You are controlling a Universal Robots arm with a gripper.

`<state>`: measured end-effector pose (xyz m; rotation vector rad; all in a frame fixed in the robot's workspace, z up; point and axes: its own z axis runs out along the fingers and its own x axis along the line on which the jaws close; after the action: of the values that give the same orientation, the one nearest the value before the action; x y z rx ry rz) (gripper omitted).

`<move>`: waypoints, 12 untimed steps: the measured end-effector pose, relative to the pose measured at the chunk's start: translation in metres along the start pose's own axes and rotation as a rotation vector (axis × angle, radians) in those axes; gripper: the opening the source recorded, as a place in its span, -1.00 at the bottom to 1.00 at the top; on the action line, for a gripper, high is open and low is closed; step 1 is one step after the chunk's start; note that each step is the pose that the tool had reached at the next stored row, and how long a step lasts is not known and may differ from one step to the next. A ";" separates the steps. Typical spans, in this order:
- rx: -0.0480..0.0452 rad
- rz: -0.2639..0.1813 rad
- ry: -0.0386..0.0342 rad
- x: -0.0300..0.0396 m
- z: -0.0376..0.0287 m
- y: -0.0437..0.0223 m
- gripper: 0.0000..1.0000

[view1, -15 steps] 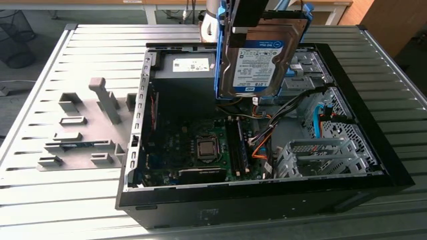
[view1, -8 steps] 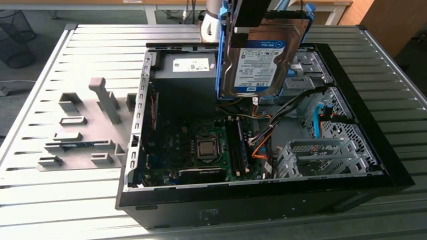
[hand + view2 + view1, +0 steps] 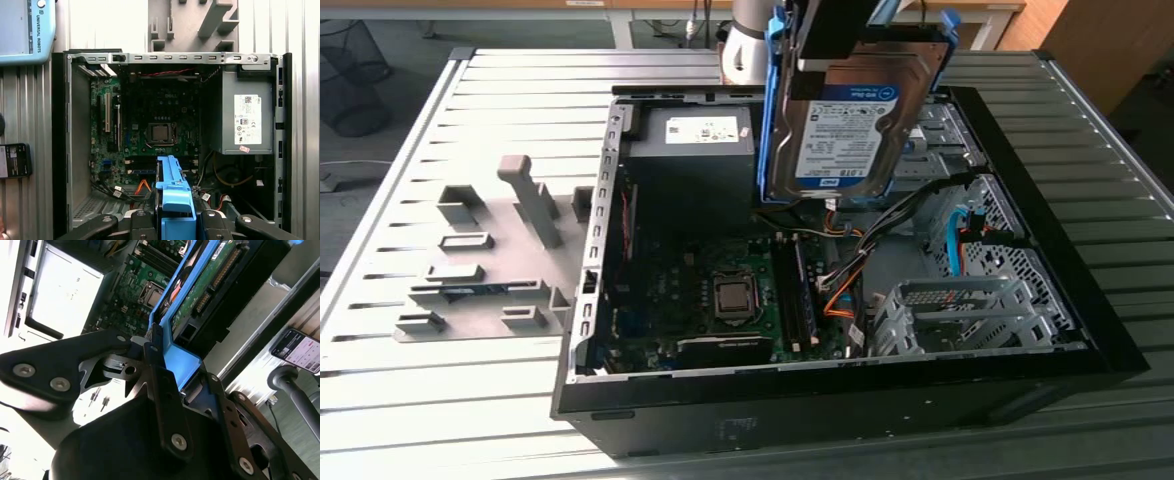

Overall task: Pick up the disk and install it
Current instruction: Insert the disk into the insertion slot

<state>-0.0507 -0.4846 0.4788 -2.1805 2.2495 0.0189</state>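
Jaws clamped on the blue plastic carrier that frames the disk [image 3: 843,130], a flat rectangular silver-metal hard drive with a white-and-blue label; drive hangs on edge, label facing the camera, above the open black computer case [image 3: 1067,330].

Exterior view: arm comes down from the top of the frame, its white and silver wrist section [image 3: 747,45] behind the drive. Gripper [image 3: 854,40] sits at the drive's upper edge, dark body over blue carrier rails. Drive is lifted clear of the case floor, over the area between the grey power supply box [image 3: 700,135] and the silver perforated drive cage [image 3: 961,315]. Green motherboard [image 3: 720,300] lies flat in the case below. Case rests on a grey slatted metal table [image 3: 440,400]. Grey plastic fixture blocks [image 3: 494,260] stand on the table to the exterior view's left of the case, well apart from the drive.

Second wrist view: black gripper fingers [image 3: 162,395] press the blue carrier [image 3: 182,360] from both sides. Green circuit-board underside of the drive [image 3: 205,285] runs away from the gripper, motherboard beyond it.

First wrist view: camera looks straight down into the case. Blue carrier edge [image 3: 175,192] stands upright between the black finger links, over the lower part of the motherboard [image 3: 150,135]. Power supply with white label [image 3: 247,120] is off to one side of the carrier.
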 end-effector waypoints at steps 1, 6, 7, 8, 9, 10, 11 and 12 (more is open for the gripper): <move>0.0000 0.000 0.0001 0.0018 -0.0001 -0.0001 -0.27; 0.0000 0.000 0.0002 0.0096 0.0000 -0.0003 -0.27; 0.0000 0.000 0.0003 0.0102 0.0000 -0.0004 -0.27; 0.0000 0.000 0.0003 0.0104 0.0001 -0.0008 -0.27; 0.0000 0.000 0.0003 0.0104 0.0001 -0.0015 -0.27; 0.0000 0.000 0.0003 0.0104 0.0002 -0.0027 -0.27; 0.0000 0.000 0.0004 0.0104 0.0002 -0.0043 -0.27; 0.0000 0.000 0.0004 0.0103 0.0002 -0.0060 -0.27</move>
<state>-0.0451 -0.4951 0.4784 -2.1807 2.2496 0.0184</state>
